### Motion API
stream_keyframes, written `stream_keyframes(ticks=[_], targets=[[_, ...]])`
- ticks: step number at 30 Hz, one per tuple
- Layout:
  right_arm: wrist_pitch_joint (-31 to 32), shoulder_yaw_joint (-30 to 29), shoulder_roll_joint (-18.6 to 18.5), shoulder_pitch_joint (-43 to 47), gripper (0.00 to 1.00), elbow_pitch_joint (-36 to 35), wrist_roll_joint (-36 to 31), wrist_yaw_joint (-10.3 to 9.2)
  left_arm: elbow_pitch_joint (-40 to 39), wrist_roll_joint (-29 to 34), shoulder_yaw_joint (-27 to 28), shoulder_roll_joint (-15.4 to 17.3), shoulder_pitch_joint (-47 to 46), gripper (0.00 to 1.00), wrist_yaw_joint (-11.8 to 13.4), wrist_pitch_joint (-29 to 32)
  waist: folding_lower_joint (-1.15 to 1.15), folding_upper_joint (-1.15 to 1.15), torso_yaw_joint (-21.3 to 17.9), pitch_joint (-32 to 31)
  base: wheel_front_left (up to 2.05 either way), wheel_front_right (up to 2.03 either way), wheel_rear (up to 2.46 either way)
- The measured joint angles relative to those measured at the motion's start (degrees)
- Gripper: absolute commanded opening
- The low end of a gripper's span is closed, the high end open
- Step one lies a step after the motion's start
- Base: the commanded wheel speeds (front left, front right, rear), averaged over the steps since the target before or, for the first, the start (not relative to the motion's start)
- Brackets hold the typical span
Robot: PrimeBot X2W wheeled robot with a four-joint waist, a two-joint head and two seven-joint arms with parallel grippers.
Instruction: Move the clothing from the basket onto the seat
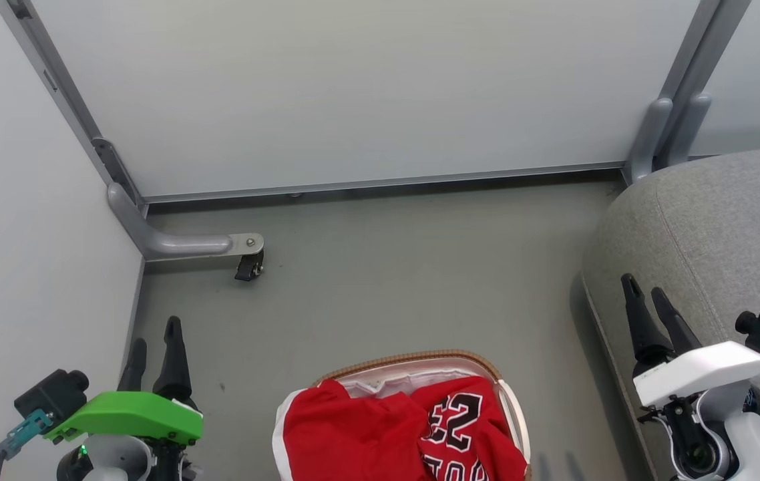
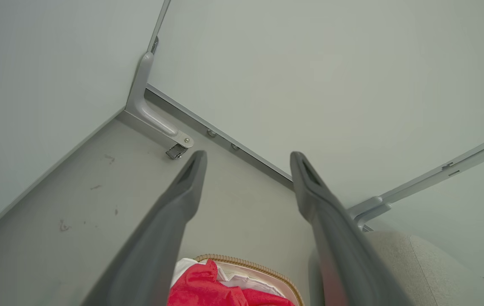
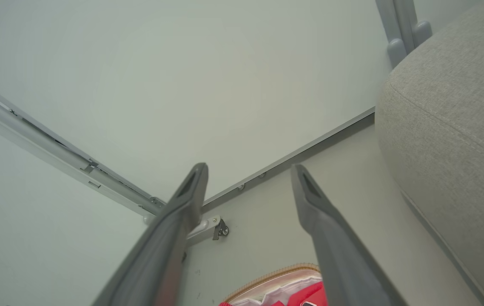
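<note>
Red clothing [image 1: 380, 434] with white trim and black numerals fills the basket [image 1: 420, 357], whose brown rim shows at the bottom middle of the head view. White cloth lies behind the red in the basket. The grey seat [image 1: 707, 234] stands at the right. My left gripper [image 1: 155, 341] hangs open at the lower left, well left of the basket, nothing between its fingers. Over the seat's edge my right gripper [image 1: 646, 297] stands open and holds nothing. The left wrist view has the clothing [image 2: 208, 289] and basket [image 2: 246, 263] low between the fingers. The right wrist view catches the basket [image 3: 276, 276] and seat [image 3: 450, 127].
White partition panels close off the back and left. A grey metal foot with a small black caster [image 1: 250, 266] juts onto the grey floor [image 1: 407, 280] at the left; another post foot [image 1: 660, 140] stands behind the seat.
</note>
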Motion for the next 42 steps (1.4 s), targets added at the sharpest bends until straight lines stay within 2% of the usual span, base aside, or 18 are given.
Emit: stream_keyframes(ticks=[18,42], targets=[[-3.0,1.9,-0.4,-0.7,1.0,1.3,-13.1,0.0,1.7,13.1,-2.5,0.3,-0.2,1.0,1.4,-3.0,0.0,0.0,0.0,0.0,0.0,0.0,0.0],[-6.3,1.6,1.1,-0.5,1.0,1.0,-28.5,0.01,2.0,25.9,-4.4,-0.1,0.8,1.0,4.0,-6.3,0.0,0.0,-0.1,-0.3,0.0,0.0,0.0]])
